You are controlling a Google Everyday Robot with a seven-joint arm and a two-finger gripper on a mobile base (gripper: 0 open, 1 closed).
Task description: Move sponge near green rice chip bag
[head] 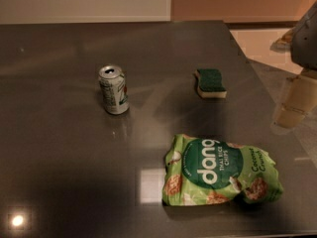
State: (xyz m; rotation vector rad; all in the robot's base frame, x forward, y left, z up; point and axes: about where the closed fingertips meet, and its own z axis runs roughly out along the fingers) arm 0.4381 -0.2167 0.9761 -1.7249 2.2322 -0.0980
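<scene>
The sponge [211, 83], with a dark green top over a pale cream base, lies flat on the grey table right of the middle. The green rice chip bag [220, 171] lies crinkled at the front right, with white "dang" lettering on a dark green circle. There is a wide gap of bare table between sponge and bag. My gripper [293, 103] hangs at the right edge of the view, raised above the table's right side. It is to the right of the sponge, apart from it, and holds nothing that I can see.
A silver-green soda can [114, 89] stands upright left of the middle. The grey table [59, 157] has its right edge running diagonally past the gripper, with the floor beyond it. A wall runs along the far side.
</scene>
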